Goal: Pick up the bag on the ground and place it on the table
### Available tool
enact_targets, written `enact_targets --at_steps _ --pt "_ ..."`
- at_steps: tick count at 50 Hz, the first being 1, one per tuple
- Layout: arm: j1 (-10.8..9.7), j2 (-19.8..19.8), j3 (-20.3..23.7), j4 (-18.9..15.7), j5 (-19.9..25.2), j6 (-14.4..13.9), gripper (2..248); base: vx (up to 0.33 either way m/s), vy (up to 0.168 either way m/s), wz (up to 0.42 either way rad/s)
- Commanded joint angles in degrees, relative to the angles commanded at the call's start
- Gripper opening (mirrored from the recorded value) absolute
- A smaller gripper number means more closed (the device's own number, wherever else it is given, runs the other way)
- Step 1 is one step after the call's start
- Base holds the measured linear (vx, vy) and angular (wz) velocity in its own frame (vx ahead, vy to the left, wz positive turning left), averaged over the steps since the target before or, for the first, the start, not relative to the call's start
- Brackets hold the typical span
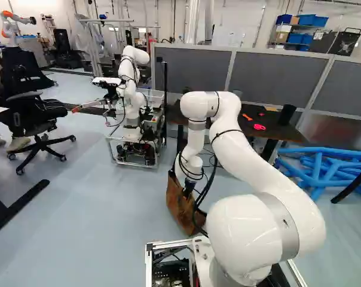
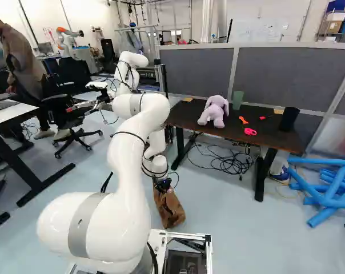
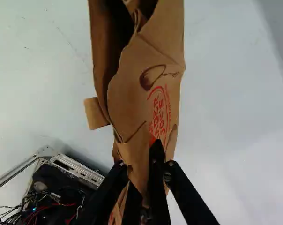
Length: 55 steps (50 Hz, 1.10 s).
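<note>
A brown paper bag [image 1: 179, 206] is just ahead of the robot's base, near and to the left of a dark table [image 2: 185, 119]. The white arm [image 1: 246, 143] reaches down over it. The claw, a black gripper [image 3: 137, 159], is narrowed on a fold at the bag's upper edge, paper pinched between its two fingers. The bag hangs or leans below; from these angles its bottom seems to be at or close to the floor [image 1: 109, 209], though contact cannot be confirmed.

The step in hand looks like the lift. Done well, it goes slowly and straight up, with steady pressure: the hold is on thin paper at one side, so a jerk could tear the fold or let it slip, and the bag may tip or swing. Its whole hanging length should rise above the tabletop before the arm carries it right and farther out; otherwise its bottom could catch the table's near edge. Loose cables [image 2: 229, 162] under the table are another reason to go high first.

For the landing, a spot to the left of the lilac plush toy [image 2: 216, 111] would suit, the base settled flat before release.
</note>
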Motion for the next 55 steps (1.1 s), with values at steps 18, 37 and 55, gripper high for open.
enact_targets --at_steps 18,37,55 --pt "0.0 4.0 3.3 2.3 -0.2 0.0 21 0.000 0.000 0.000" --pt "0.0 8.4 6.8 5.2 -2.7 0.0 21 0.000 0.000 0.000" --pt "0.5 12.8 10.7 7.3 -5.9 0.0 21 0.000 0.000 0.000"
